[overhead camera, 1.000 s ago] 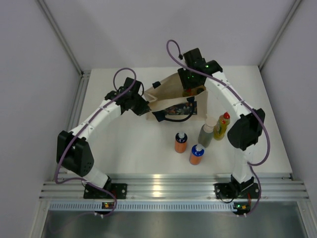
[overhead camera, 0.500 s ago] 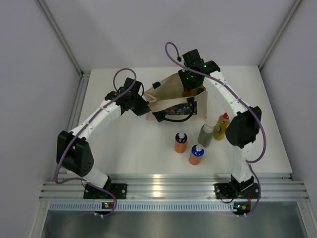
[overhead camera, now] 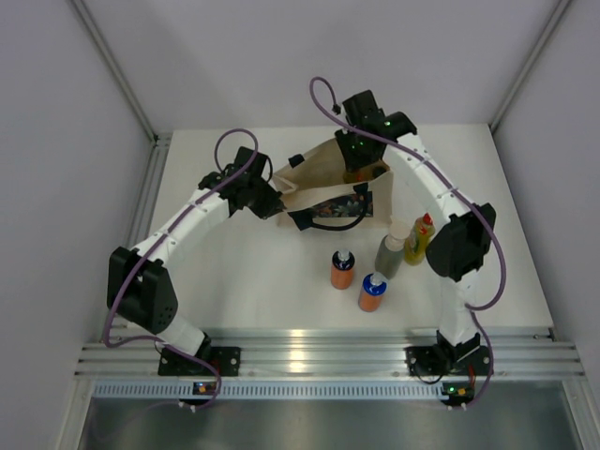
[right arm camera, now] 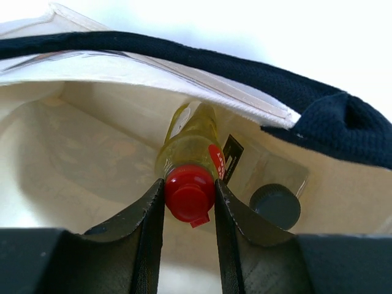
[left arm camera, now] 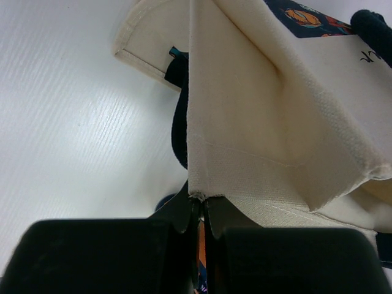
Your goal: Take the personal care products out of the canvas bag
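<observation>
Kim: Right arm's elbow and its purple cable loop have shifted a touch left since a second ago; wrist sits at about the same height over the canvas bag [overhead camera: 323, 183]. Bottles on the table [overhead camera: 244, 272] haven't budged.

Lee: Right gripper [right arm camera: 188, 186]?

Kim: Inside the bag mouth, fingers closed narrow on the red cap [right arm camera: 188, 199] of a yellow bottle [right arm camera: 191, 144]. Both pads touch the cap sides. Bottle is inside the bag, leaning against the far inner wall.

Lee: Anything else in there?

Kim: Pale bottle [right arm camera: 277, 206] with a dark cap, just beside the yellow one, to its right in the wrist view. Black handle [right arm camera: 245, 70] crosses above both.

Lee: Left gripper [left arm camera: 201, 205]?

Kim: Pinched tight on the bag's left top hem, cloth caught between the fingertips. Bag stands at the back middle of the table, mouth open.

Lee: Already out?

Kim: Four, standing upright in front of the bag, near the right arm: two orange bottles [overhead camera: 342, 269], a grey-green bottle [overhead camera: 390, 251], and a second yellow bottle [overhead camera: 419, 238] right beside the grey-green one. Can't tell if those two touch.
</observation>
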